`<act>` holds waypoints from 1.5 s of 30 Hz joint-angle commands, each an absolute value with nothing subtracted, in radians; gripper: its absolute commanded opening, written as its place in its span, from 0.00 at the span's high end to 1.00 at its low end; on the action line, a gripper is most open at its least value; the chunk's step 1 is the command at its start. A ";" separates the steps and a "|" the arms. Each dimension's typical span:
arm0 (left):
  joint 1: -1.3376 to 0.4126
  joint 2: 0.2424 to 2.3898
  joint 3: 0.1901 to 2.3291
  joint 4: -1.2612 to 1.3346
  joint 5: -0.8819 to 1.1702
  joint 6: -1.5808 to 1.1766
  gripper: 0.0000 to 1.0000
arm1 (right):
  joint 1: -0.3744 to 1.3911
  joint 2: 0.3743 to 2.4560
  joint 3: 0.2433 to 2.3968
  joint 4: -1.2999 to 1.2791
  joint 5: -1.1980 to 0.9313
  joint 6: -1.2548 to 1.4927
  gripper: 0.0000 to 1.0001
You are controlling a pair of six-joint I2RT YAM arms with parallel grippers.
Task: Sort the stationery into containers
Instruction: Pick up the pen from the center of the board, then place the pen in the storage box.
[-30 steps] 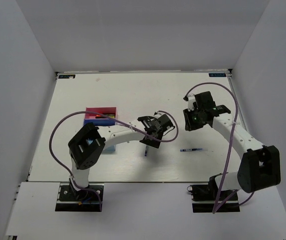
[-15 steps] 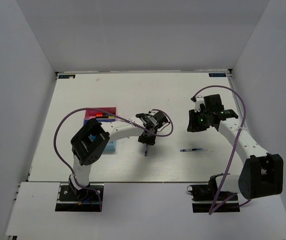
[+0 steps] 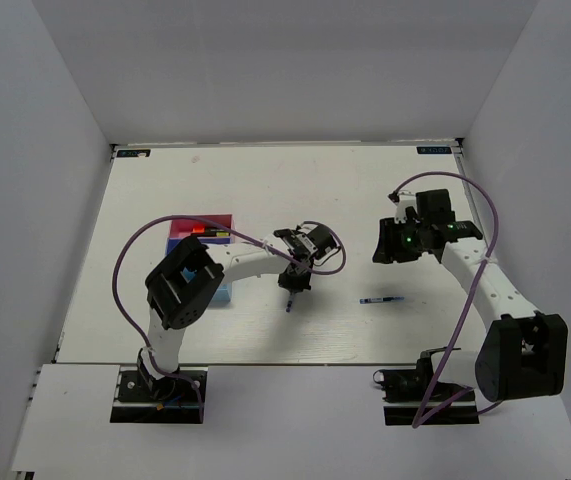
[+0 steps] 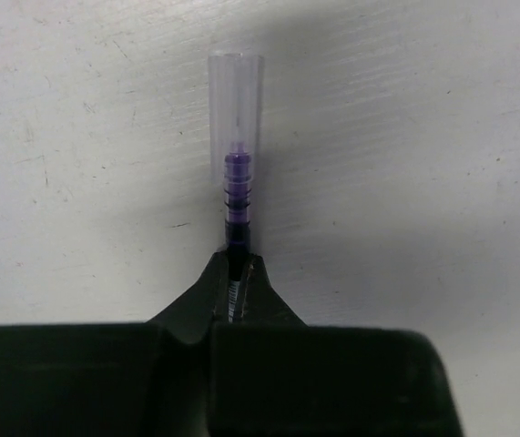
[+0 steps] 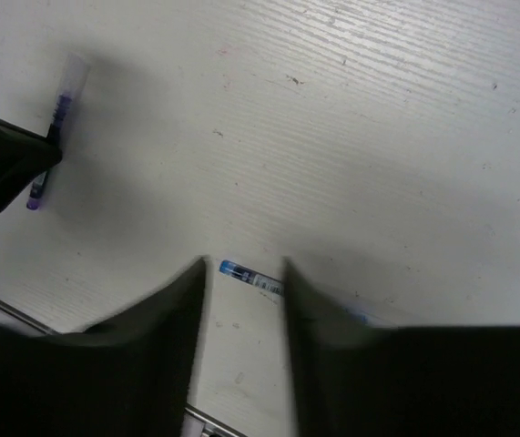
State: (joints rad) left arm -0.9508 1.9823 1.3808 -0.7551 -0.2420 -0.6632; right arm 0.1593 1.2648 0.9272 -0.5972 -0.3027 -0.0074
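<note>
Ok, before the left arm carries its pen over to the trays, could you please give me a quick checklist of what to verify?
1. Left gripper shut on the purple pen: ok, the jaws pinch its barrel.
2. Purple pen lifted off the table: not yet.
3. Right gripper out of the way: ok, it is open above the blue pen, well apart from the left arm.
4. Room left in the pink tray: cannot tell, too small to judge.
5. All pens sorted: not ok, the blue pen lies on the table.
</note>
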 commanded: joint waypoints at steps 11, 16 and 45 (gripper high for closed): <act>-0.933 1.569 1.333 -0.874 -0.569 -0.871 1.00 | 0.120 1.218 0.905 -0.589 -0.408 -0.054 0.36; -0.833 1.323 1.131 -0.899 -0.760 -1.268 1.00 | 0.113 1.210 0.900 -0.589 -0.420 -0.046 0.36; -0.652 1.218 0.851 -1.014 -0.945 -1.663 0.47 | 0.060 1.241 0.969 -0.807 -0.629 -0.506 0.23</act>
